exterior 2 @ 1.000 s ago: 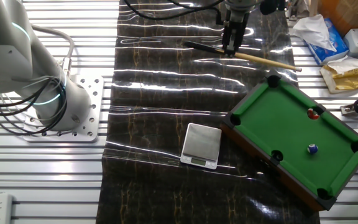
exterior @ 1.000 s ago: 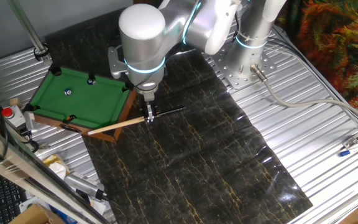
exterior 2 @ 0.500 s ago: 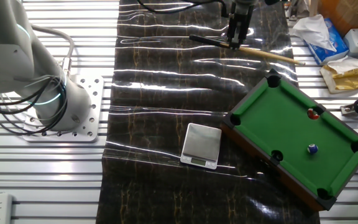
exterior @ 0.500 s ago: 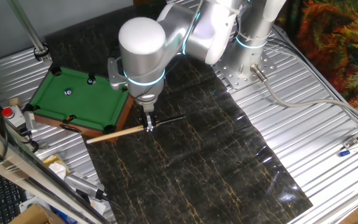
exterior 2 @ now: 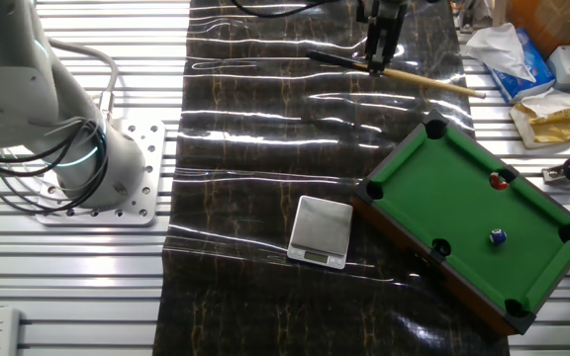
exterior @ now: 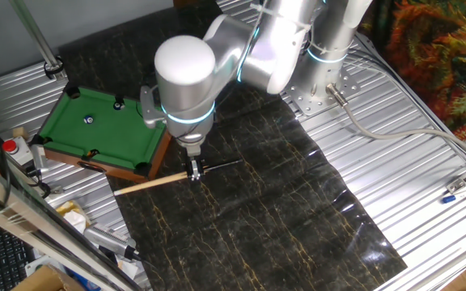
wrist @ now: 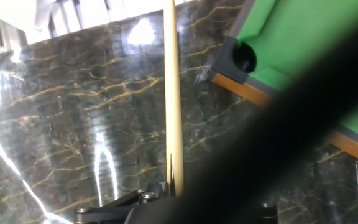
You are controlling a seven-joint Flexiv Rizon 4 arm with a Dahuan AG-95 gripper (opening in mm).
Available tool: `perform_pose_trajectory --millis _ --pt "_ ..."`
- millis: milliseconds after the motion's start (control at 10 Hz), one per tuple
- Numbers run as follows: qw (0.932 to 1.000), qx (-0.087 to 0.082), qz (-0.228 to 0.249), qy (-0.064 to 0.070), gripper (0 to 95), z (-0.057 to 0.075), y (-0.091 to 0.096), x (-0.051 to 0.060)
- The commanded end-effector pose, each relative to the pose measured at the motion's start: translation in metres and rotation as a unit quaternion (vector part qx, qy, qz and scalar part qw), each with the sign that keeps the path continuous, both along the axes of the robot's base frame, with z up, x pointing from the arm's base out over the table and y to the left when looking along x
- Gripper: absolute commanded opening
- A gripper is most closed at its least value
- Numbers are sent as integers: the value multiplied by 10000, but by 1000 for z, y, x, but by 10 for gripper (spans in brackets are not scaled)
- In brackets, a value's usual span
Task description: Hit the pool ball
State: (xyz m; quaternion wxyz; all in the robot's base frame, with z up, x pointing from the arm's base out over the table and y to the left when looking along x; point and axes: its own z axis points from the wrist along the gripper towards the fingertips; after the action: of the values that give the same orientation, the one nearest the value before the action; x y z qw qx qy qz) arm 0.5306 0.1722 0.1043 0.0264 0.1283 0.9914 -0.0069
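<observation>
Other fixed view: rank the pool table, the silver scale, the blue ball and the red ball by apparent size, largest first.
1. Pool table
2. Scale
3. Blue ball and red ball: both tiny and look alike, so no ranking between them; the red one sits at a pocket.

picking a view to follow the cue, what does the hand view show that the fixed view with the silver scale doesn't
Only the hand view shows the pale wooden cue stick up close, running straight away from the hand, beside one black corner pocket. Only the fixed view shows the blue pool ball, the red ball, the flat silver scale and the arm's grey base. Both show the cue, the green pool table and the dark marbled mat.
</observation>
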Motion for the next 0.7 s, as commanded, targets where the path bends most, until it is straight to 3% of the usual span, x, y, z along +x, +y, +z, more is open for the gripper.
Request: perform_pose_trajectory --millis 100,700 --pt "10000 38 2 17 0 -1 2 0" --pt "10000 5 1 41 0 -17 8 0"
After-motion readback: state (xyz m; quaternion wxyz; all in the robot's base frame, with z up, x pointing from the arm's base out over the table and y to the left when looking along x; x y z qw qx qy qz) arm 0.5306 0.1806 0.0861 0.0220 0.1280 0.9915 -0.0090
